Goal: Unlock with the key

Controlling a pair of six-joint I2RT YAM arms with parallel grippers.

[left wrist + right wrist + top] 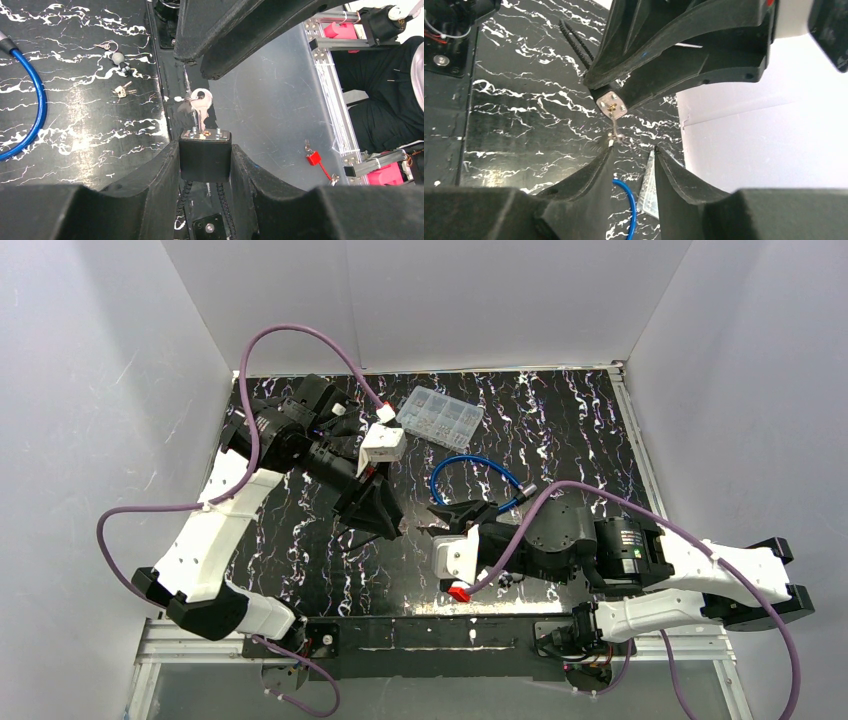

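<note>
Padlock point(205, 160) clenched in left hand point(205, 150) (key point(201, 105) seated, clear only on wrist views); right hand point(634, 149) released, fingertips point(599, 165) beside key.

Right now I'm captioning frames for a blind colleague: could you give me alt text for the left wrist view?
The left gripper clamps a black padlock with a silver key standing in its keyhole, while the right gripper hangs just above the key. At the picture's left, loose keys and a blue cable lie on the black marbled table.
</note>
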